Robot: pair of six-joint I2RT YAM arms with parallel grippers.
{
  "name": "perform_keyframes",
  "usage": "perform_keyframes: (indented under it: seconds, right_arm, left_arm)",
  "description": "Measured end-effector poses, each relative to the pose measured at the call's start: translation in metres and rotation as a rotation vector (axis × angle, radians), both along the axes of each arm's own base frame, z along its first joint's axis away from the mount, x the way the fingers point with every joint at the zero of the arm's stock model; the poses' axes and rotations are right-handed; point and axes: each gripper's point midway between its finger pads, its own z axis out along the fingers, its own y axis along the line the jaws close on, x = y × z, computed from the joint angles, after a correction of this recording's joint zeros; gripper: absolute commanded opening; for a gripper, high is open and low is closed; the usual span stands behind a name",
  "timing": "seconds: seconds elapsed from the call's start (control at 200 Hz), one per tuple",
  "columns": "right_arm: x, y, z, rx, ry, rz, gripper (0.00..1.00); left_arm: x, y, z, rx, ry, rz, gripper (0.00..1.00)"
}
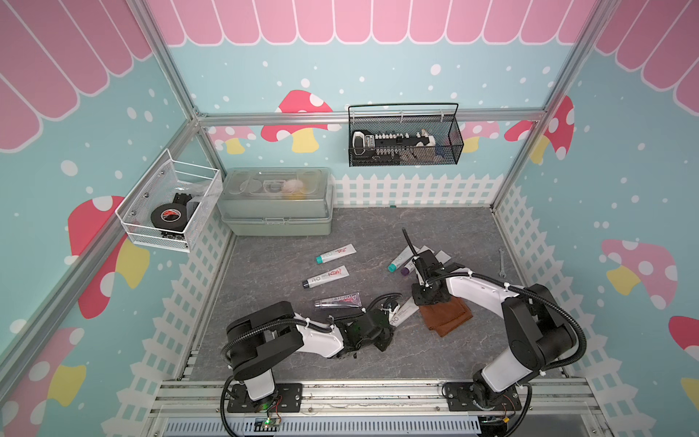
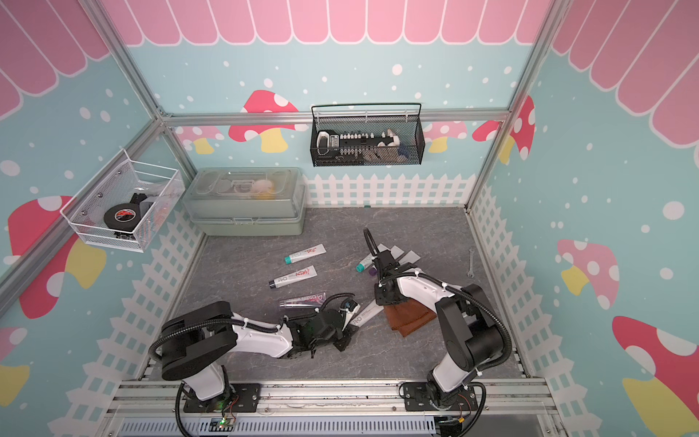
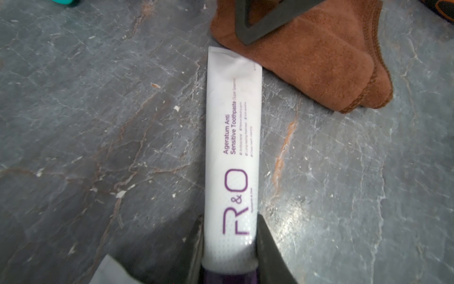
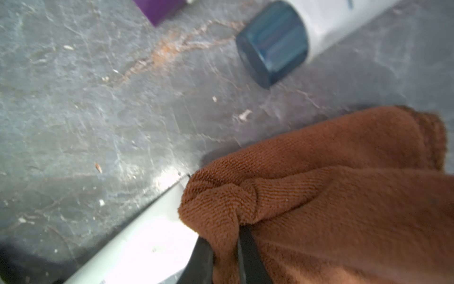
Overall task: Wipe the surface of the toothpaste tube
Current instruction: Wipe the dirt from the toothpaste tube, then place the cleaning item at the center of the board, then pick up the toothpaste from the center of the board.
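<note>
Our left gripper [image 3: 231, 246] pinches the R&O toothpaste tube [image 3: 232, 137] by its cap end, flat on the table [image 3: 98, 98]. Our right gripper [image 4: 224, 255] pinches the brown cloth [image 1: 450, 319], at the tube's three o'clock in a top view. Hard strokes could yank the tube loose.

Robot lab test cell, playroom-style decor.
Alu frame [image 1: 491, 113], mushroom-print walls [image 1: 378, 68] behind storage box [image 1: 276, 204]; blk mesh basket [image 1: 450, 145] right of it, white basket [image 1: 202, 215] left.

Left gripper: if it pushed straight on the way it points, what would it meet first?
The left gripper is shut on the toothpaste tube, whose flat end leads; it would likely press into the brown cloth pinched by the right gripper. Heights unclear.
</note>
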Motion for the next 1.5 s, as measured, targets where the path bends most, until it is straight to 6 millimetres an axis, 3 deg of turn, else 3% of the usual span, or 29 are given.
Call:
perform_keyframes:
  seconds: [0.085, 0.25, 0.405, 0.585, 0.781, 1.021, 1.306, 1.396, 1.501]
  right_arm:
    - [-0.008, 0.006, 0.010, 0.064, 0.008, 0.015, 0.13]
    - [-0.019, 0.042, 0.024, 0.256, 0.040, 0.091, 0.13]
    - [-0.027, 0.061, 0.008, 0.300, 0.117, 0.137, 0.13]
    - [-0.011, 0.063, 0.001, 0.234, 0.127, 0.133, 0.13]
    - [0.007, 0.045, -0.004, 0.118, 0.055, 0.086, 0.13]
    - [0.017, 0.008, -0.007, 0.018, 0.007, -0.011, 0.14]
    - [0.015, -0.070, 0.004, -0.092, -0.019, -0.211, 0.16]
    - [0.020, -0.078, 0.006, -0.121, -0.016, -0.231, 0.16]
    - [0.037, -0.074, 0.000, -0.120, 0.003, -0.228, 0.21]
  left_arm:
    - [0.000, 0.000, 0.000, -0.001, 0.000, 0.000, 0.18]
    - [0.000, 0.000, 0.000, 0.000, 0.001, 0.000, 0.18]
    - [0.000, 0.000, 0.000, 0.000, 0.001, 0.000, 0.18]
    - [0.001, 0.001, 0.000, 0.002, 0.001, 0.005, 0.18]
    - [0.001, 0.001, 0.001, 0.001, -0.002, 0.006, 0.18]
    - [-0.003, 0.009, 0.001, 0.021, 0.005, 0.006, 0.18]
    - [0.002, 0.029, 0.019, 0.102, -0.017, 0.063, 0.18]
    - [0.007, 0.031, 0.023, 0.119, -0.029, 0.083, 0.17]
    - [0.014, 0.033, 0.025, 0.150, -0.033, 0.108, 0.17]
